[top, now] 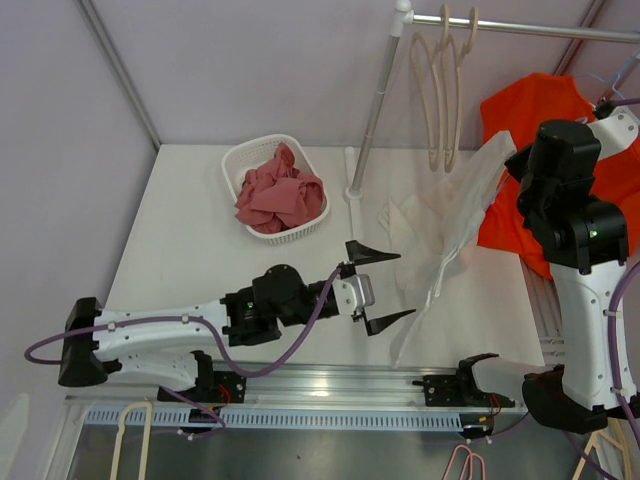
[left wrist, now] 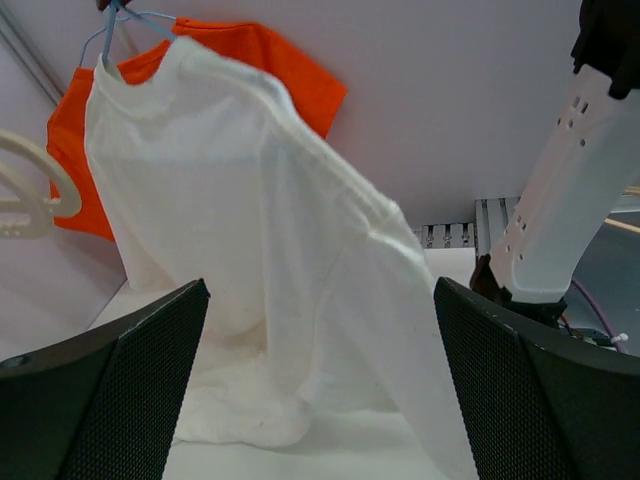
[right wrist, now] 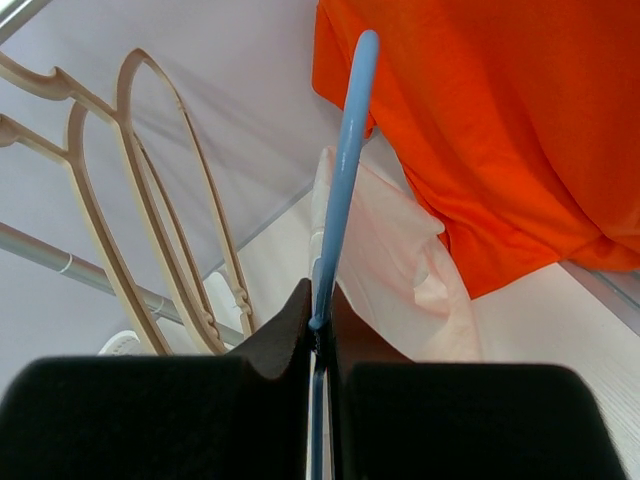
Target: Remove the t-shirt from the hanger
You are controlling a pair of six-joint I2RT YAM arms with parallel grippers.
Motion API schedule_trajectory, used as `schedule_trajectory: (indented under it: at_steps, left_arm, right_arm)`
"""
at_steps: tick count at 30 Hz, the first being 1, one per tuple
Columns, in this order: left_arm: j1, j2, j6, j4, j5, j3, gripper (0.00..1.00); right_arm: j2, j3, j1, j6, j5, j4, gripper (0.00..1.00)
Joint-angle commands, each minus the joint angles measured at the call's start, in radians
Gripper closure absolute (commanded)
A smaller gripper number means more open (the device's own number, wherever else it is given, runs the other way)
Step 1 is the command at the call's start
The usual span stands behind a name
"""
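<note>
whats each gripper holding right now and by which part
The right gripper is shut on the blue hanger, pinching its thin wire, likely at the hook. The left gripper is open, holding nothing.

The white t-shirt (left wrist: 270,250) hides the blue hanger (right wrist: 345,170) — all but its hook and one arm. The right arm (top: 575,220) partly covers the orange shirt (top: 530,110).

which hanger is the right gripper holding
The blue hanger, clamped in the right gripper; the beige hangers hang untouched on the rail.
</note>
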Motion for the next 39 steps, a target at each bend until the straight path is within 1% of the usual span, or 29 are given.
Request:
schedule_trajectory:
  at_steps: [1, 3, 4, 5, 7, 13, 16, 19, 20, 24, 27, 31, 32, 34, 35, 36, 37, 38, 39]
  left_arm:
    - [-0.019, 0.053, 0.026, 0.044, -0.023, 0.134, 0.0]
    - [-0.019, 0.099, 0.006, 0.013, -0.072, 0.182, 0.01]
    - [-0.019, 0.11, -0.006, -0.002, -0.075, 0.182, 0.01]
    - [-0.019, 0.114, -0.022, -0.03, -0.073, 0.221, 0.01]
    - [-0.02, 0.125, -0.063, -0.05, -0.053, 0.246, 0.0]
    - [-0.04, 0.167, -0.152, -0.146, -0.05, 0.315, 0.0]
    - [-0.071, 0.19, -0.221, -0.249, -0.072, 0.372, 0.01]
    - [-0.106, 0.19, -0.266, -0.297, -0.144, 0.375, 0.01]
    - [-0.109, 0.194, -0.305, -0.323, -0.192, 0.378, 0.01]
    - [-0.109, 0.222, -0.342, -0.407, -0.299, 0.397, 0.01]
    - [-0.108, 0.246, -0.35, -0.417, -0.381, 0.394, 0.02]
    - [-0.093, 0.294, -0.344, -0.403, -0.467, 0.4, 0.06]
    - [-0.088, 0.308, -0.356, -0.412, -0.489, 0.407, 0.15]
    - [-0.066, 0.349, -0.367, -0.458, -0.498, 0.441, 0.3]
    - [-0.062, 0.36, -0.379, -0.47, -0.498, 0.475, 0.51]
    - [-0.056, 0.369, -0.384, -0.478, -0.51, 0.478, 0.64]
    - [-0.056, 0.371, -0.385, -0.478, -0.521, 0.483, 0.74]
    - [-0.056, 0.366, -0.384, -0.475, -0.529, 0.475, 0.91]
    - [-0.056, 0.36, -0.385, -0.473, -0.536, 0.475, 0.98]
  right_arm:
    - [-0.03, -0.013, 0.023, 0.037, 0.07, 0.061, 1.0]
    - [-0.035, -0.021, 0.039, 0.035, 0.085, 0.078, 1.0]
    - [-0.035, -0.021, 0.045, 0.034, 0.093, 0.082, 1.0]
    - [-0.038, -0.025, 0.052, 0.029, 0.105, 0.089, 1.0]
    - [-0.038, -0.035, 0.069, 0.012, 0.134, 0.105, 1.0]
    - [-0.047, -0.061, 0.083, 0.0, 0.162, 0.142, 1.0]
    - [-0.049, -0.065, 0.089, -0.011, 0.16, 0.161, 1.0]
    - [-0.05, -0.067, 0.094, -0.023, 0.165, 0.167, 1.0]
    - [-0.05, -0.065, 0.094, -0.021, 0.168, 0.167, 1.0]
    - [-0.061, -0.073, 0.097, -0.028, 0.162, 0.185, 1.0]
    - [-0.065, -0.071, 0.106, -0.028, 0.147, 0.196, 1.0]
    - [-0.075, -0.074, 0.12, -0.031, 0.136, 0.204, 1.0]
    - [-0.076, -0.073, 0.128, -0.031, 0.136, 0.205, 1.0]
    - [-0.078, -0.073, 0.132, -0.032, 0.136, 0.207, 1.0]
    - [-0.079, -0.073, 0.138, -0.034, 0.136, 0.207, 1.0]
    - [-0.079, -0.074, 0.142, -0.035, 0.136, 0.208, 1.0]
    - [-0.079, -0.076, 0.142, -0.04, 0.139, 0.208, 1.0]
    - [-0.078, -0.077, 0.143, -0.043, 0.14, 0.208, 1.0]
    - [-0.076, -0.079, 0.143, -0.046, 0.143, 0.208, 1.0]
